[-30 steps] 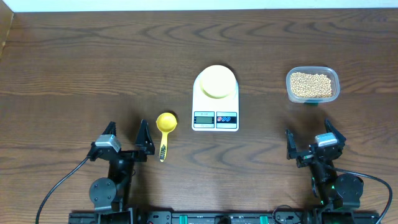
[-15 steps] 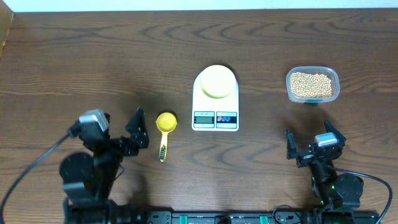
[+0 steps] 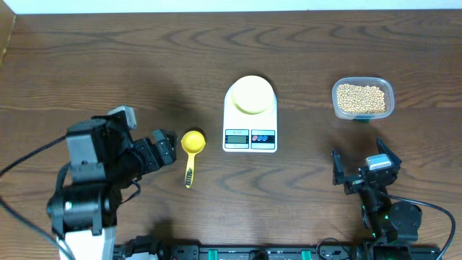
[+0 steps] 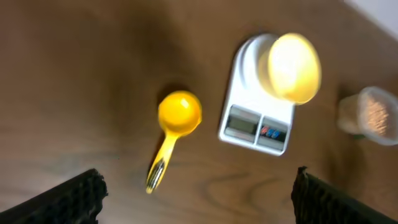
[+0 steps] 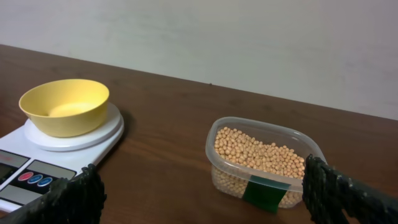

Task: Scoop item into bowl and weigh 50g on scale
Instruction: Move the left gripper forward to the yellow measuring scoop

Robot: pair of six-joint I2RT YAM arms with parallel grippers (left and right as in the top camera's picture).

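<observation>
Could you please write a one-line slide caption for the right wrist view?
Empty yellow bowl on the scale, beside a clear tub of beans.

Left tool (image 3: pixel 164 146) and right tool (image 3: pixel 359 165) both gape wide.

Looks like dark grained wood on the table (image 3: pixel 108 65), with a soft sheen. Smooth white plastic for the scale (image 3: pixel 250 124), glossy yellow plastic for the bowl (image 5: pixel 64 106) and scoop (image 3: pixel 192 141), clear plastic for the tub (image 5: pixel 267 126); matt tan skins on the beans (image 5: pixel 255 155).
</observation>
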